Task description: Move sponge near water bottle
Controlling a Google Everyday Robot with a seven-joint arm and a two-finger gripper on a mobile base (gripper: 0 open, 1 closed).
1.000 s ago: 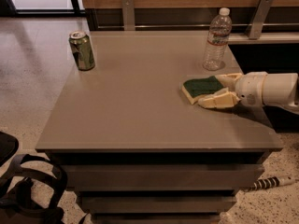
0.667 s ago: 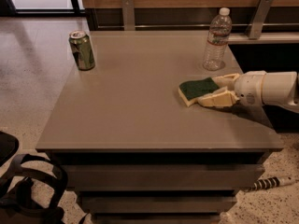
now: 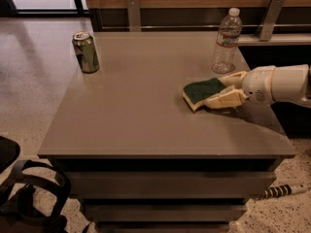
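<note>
The sponge (image 3: 200, 91), dark green on top with a pale yellow body, lies on the grey table (image 3: 146, 106) right of centre. My gripper (image 3: 224, 89) reaches in from the right on a white arm, and its cream fingers (image 3: 224, 99) stand on either side of the sponge's right end. The water bottle (image 3: 226, 41), clear and ribbed with a white cap, stands upright at the table's back right, a short way behind the sponge and the gripper.
A green drink can (image 3: 86, 52) stands upright at the table's back left. A wooden wall with metal brackets (image 3: 132, 12) runs behind the table. A dark bag (image 3: 29, 198) sits on the floor at front left. A striped cable (image 3: 282, 191) lies at lower right.
The sponge and the gripper have shifted slightly left across the table together. The bottle and the can have not moved.
</note>
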